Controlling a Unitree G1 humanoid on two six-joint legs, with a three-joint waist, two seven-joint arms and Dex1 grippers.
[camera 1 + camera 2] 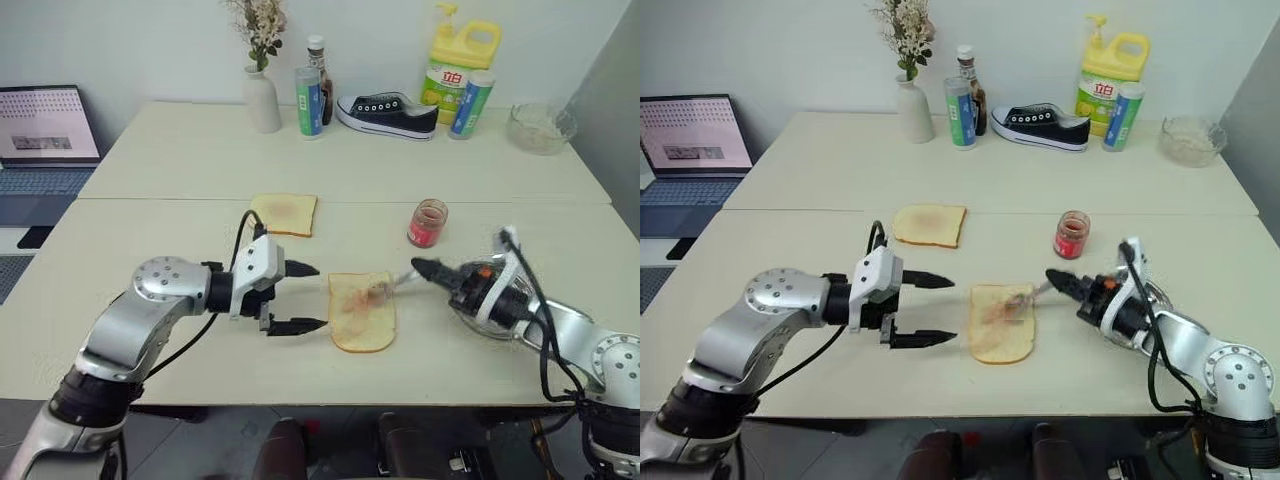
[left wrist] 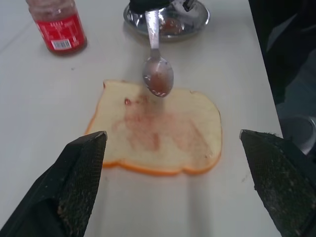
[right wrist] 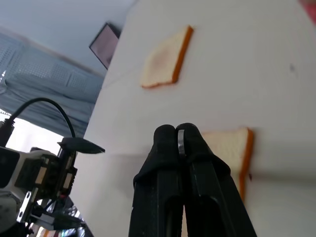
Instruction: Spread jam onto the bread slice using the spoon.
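Hovering just left of the bread slice (image 1: 362, 312), the left tool (image 1: 305, 297) is spreading its fingers wide and gripping nothing. That slice is lying flat on the worktop (image 1: 180, 215) with a pink smear of jam (image 2: 148, 131) across its face, and the spoon (image 2: 157, 74) is hanging above its far edge. Pinching the spoon's handle, the right tool (image 1: 420, 270) is reaching in from the right with fingers fully closed, while the jam jar (image 1: 428, 222) is standing behind.

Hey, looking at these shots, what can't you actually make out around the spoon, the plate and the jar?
- Spoon handle: upper end hidden by the right gripper shut on it.
- Steel plate: cut off by the left wrist view's edge; in the head views, the right arm covers it.
- Jam jar: label print too small to read.
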